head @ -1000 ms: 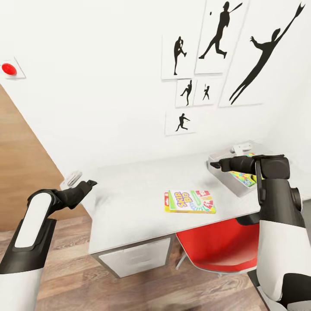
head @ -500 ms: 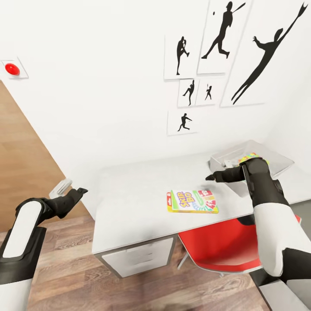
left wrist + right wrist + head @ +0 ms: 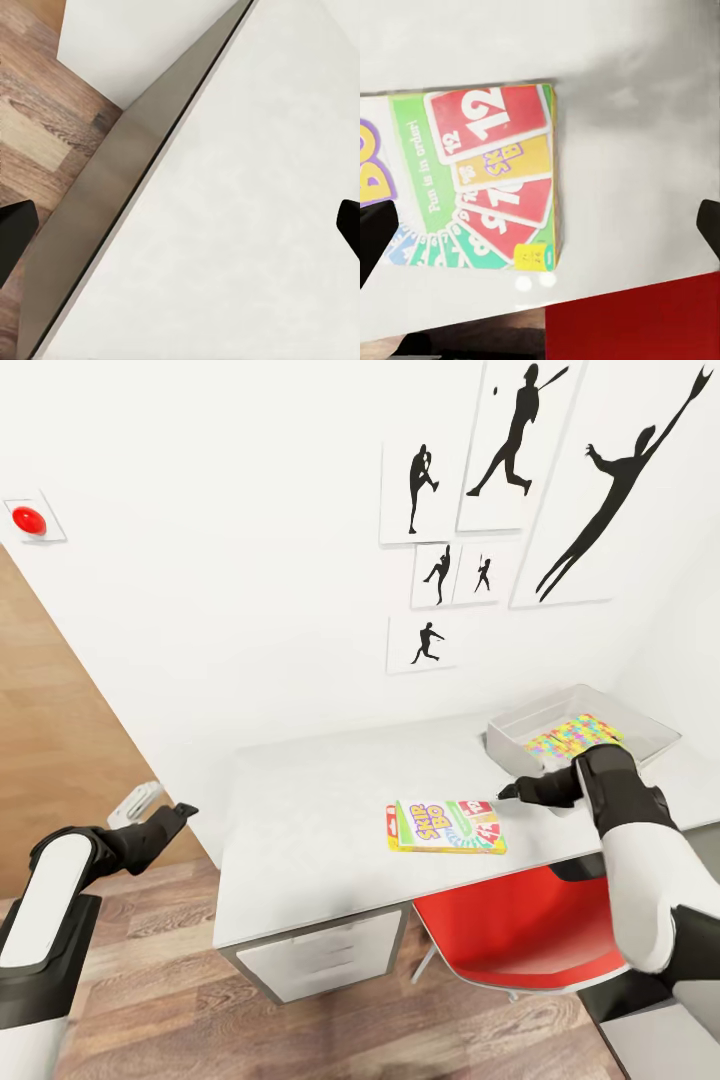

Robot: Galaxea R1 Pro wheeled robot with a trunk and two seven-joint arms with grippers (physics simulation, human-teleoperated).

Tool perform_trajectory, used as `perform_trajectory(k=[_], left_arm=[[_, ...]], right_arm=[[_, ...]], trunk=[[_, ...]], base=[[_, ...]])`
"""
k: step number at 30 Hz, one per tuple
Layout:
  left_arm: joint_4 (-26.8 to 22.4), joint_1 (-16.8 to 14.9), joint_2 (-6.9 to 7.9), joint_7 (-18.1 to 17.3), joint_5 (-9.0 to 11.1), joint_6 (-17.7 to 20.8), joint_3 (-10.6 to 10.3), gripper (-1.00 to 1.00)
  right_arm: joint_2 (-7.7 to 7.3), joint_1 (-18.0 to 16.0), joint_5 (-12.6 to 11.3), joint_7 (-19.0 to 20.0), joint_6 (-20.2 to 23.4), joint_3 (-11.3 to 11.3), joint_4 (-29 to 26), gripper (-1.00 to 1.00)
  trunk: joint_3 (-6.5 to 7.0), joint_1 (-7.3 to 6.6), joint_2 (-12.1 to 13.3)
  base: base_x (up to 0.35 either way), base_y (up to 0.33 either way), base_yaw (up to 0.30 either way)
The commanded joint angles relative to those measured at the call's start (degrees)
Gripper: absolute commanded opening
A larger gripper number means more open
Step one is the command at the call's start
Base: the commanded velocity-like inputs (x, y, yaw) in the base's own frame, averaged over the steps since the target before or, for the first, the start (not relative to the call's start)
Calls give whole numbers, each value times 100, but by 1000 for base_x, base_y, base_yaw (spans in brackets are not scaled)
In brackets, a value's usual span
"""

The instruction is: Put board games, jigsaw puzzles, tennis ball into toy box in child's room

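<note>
Child's room: white wall hung with black baseball silhouettes [image 3: 520, 490], a red button [image 3: 29, 520] high at the left, wood plank floor. The long pale grey table [image 3: 320, 810] stands against the wall, smooth and matt on top, with grey sides and white drawers; a red chair [image 3: 510, 930] is tucked beneath.

The SKIP-BO box [image 3: 446, 826], a thin flat printed carton in yellow, green, red and white, lies face up near the table's front edge, above the chair. In the right wrist view its card artwork [image 3: 480, 180] sits square on the surface with the chair's red below the edge.

The right gripper [image 3: 512, 792] hangs just above the table beside the box's far right corner, between the box and the toy box [image 3: 640, 722]. Both dark fingertips sit at opposite margins of its wrist view, so the fingers are spread wide and hold nothing; judged, this is the approach to picking up the box, from the end that lies nearest the tray.

The toy box is a shallow grey tray with sloping walls at the table's right end; a jigsaw [image 3: 572, 737] of interlocking bright pieces lies inside it.

The left gripper [image 3: 180, 812] hovers off the table's left end, likewise spread and empty, apparently parked clear of the work.
</note>
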Motion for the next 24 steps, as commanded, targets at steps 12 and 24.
perform_trajectory(k=[12, 24], left_arm=[[-6, 42, 3, 52, 39, 17, -11, 100], [-6, 85, 3, 53, 38, 17, -10, 100]], right_arm=[[-12, 26, 56, -283, -697, -572, 167, 100], [-6, 47, -105, -301, -781, -642, 213, 100]], trunk=[[-11, 3, -12], [-11, 3, -12]], base=[[0, 0, 0], [0, 0, 0]])
